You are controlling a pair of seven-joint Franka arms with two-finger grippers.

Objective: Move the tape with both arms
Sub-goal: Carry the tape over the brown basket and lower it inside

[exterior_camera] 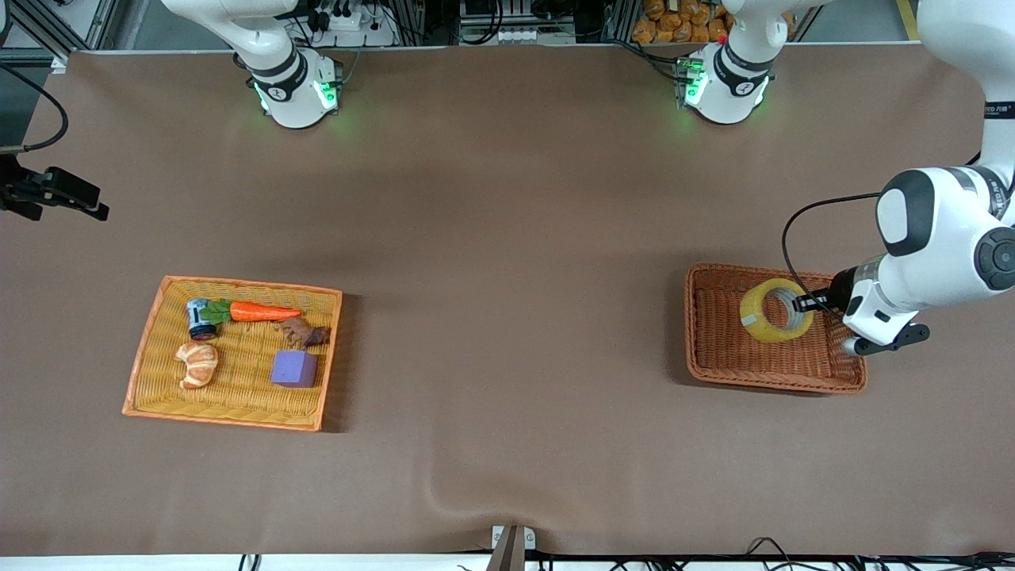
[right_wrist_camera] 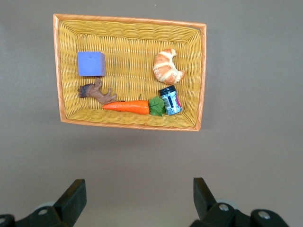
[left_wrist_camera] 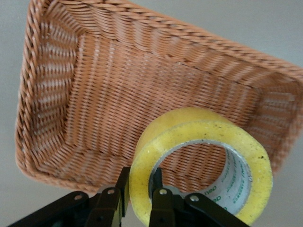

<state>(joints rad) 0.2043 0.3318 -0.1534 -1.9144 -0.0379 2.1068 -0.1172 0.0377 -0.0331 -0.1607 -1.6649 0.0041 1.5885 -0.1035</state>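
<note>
Brown basket (exterior_camera: 714,361), lowest in front view: L gripper (exterior_camera: 802,304) pinches tape (exterior_camera: 763,320) wall above it, ring on edge. R gripper (right_wrist_camera: 137,198), spread, waits over table near yellow basket (exterior_camera: 151,381); L arm nearer.

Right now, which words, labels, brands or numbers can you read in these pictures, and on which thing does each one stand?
"dep": green printing, cut off, on the inner cardboard core of the tape, which the left gripper holds over the brown basket.
Small can in the yellow basket: label print too small to read.
Left arm: small dark print, too blurred to read.
Nothing else carries text.
</note>
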